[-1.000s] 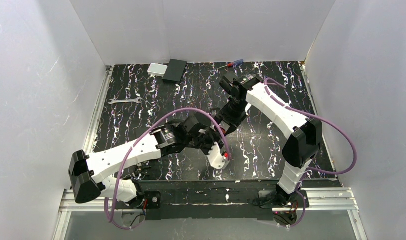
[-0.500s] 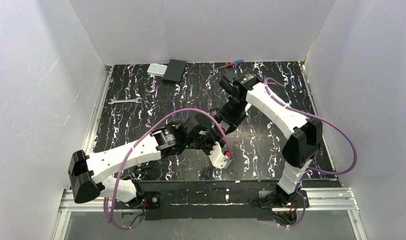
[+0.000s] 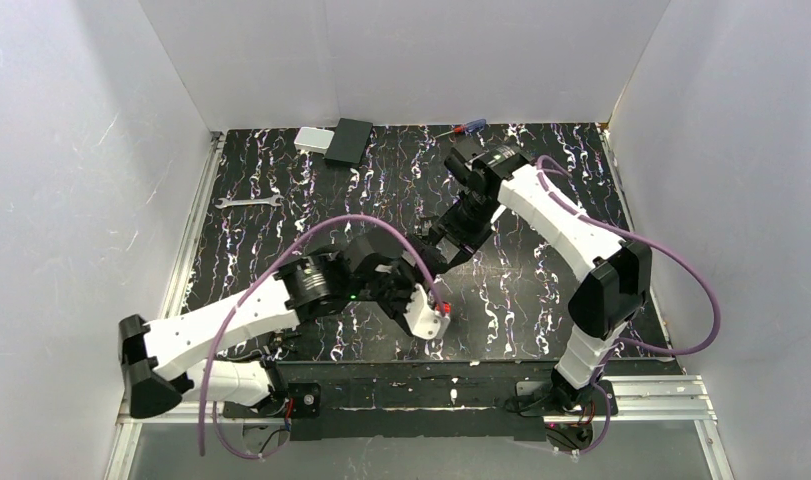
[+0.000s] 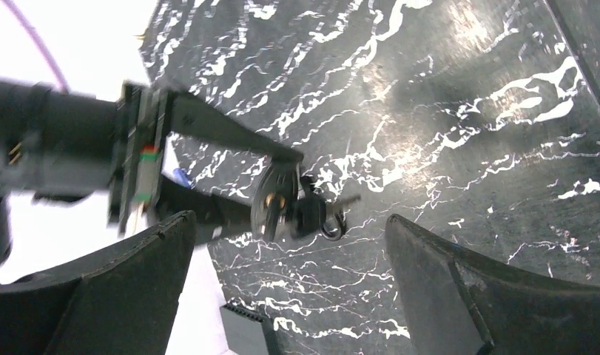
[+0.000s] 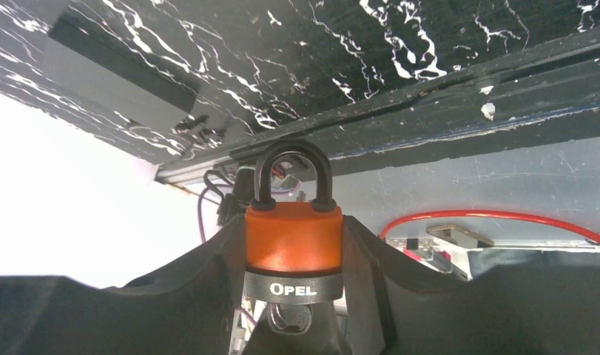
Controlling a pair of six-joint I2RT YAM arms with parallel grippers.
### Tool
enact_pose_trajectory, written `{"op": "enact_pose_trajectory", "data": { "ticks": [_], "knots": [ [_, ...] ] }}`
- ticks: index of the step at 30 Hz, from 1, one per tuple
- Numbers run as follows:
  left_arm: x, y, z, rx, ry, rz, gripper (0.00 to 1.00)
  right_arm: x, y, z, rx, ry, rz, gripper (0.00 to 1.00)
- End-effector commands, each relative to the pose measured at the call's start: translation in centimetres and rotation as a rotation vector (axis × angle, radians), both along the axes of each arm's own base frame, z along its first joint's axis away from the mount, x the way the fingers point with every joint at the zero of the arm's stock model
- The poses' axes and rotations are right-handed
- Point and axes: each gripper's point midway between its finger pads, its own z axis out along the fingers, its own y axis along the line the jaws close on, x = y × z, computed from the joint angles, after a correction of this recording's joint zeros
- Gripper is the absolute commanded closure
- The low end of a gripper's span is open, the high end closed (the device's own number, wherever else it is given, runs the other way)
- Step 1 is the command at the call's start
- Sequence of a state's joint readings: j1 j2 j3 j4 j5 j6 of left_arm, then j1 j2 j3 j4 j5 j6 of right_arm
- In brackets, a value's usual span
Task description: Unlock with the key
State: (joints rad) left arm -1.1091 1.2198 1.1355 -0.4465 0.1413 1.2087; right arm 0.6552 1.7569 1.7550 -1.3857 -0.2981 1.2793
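Black marbled tabletop (image 3: 541, 290), white walls on three sides. The right gripper (image 5: 293, 220) holds the orange padlock (image 5: 293, 251) clear of the surface, clamped by its body with the shackle (image 5: 291, 146) pointing away from the wrist. The key (image 4: 311, 214) sits in the keyway at the padlock's base, and a small ring (image 4: 334, 225) hangs off its dark head. The left gripper (image 4: 289, 225) has its jaws spread wide and touches nothing. The key lies straight ahead between them, long axis running out of the lock body, crosswise in the left wrist view. The left arm is the nearer one. Judgement: the shackle looks seated and the lock not yet open. The next move needs a pinch on the head and a twist about that axis.
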Motion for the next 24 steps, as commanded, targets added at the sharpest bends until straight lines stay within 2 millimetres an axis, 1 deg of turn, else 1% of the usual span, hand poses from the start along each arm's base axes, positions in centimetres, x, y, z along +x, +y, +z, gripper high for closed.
{"op": "enact_pose_trajectory", "data": {
  "ticks": [1,3,5,8,9,11,12,13,16,18,20,22,24],
  "knots": [
    [-1.0,1.4,3.7,-0.162,0.050,0.084,0.02,1.0,-1.7,1.8,0.010,-0.056,-0.063,0.99],
    [-1.1,1.8,4.9,-0.264,0.140,0.183,0.02,1.7,-2.1,1.9,0.000,-0.088,-0.071,0.99],
    [-0.7,2.4,5.9,-0.350,0.225,0.317,0.02,2.3,-2.5,2.1,-0.013,-0.117,-0.076,0.99],
    [0.5,4.2,7.5,-0.442,0.332,0.558,0.02,3.2,-3.0,2.6,-0.023,-0.166,-0.074,0.99],
    [0.5,4.6,8.0,-0.471,0.383,0.619,0.02,3.6,-3.1,2.8,-0.027,-0.193,-0.072,0.99],
    [1.1,5.4,9.0,-0.576,0.488,0.793,0.02,4.1,-3.3,3.4,-0.034,-0.236,-0.070,0.99],
    [1.2,5.6,9.5,-0.648,0.570,0.886,0.02,4.6,-3.4,3.8,-0.037,-0.268,-0.071,0.99],
    [1.5,6.0,9.9,-0.682,0.590,0.929,0.02,5.0,-3.5,4.2,-0.039,-0.298,-0.069,0.99],
    [1.4,5.7,10.3,-0.787,0.753,1.046,0.03,6.1,-4.1,5.4,-0.057,-0.392,-0.069,0.99],
    [1.5,5.5,10.5,-0.854,0.870,1.119,0.10,6.6,-5.1,6.0,-0.092,-0.452,-0.087,0.99],
    [1.6,5.4,10.3,-0.905,0.986,1.203,0.17,7.0,-5.7,6.8,-0.094,-0.515,-0.107,0.99],
    [1.7,5.2,10.2,-0.940,1.096,1.246,0.19,7.3,-6.1,8.1,-0.077,-0.587,-0.127,0.99],
    [1.9,4.9,10.5,-0.986,1.200,1.252,0.19,7.6,-6.1,8.9,-0.049,-0.651,-0.133,0.99]
  ]
}}
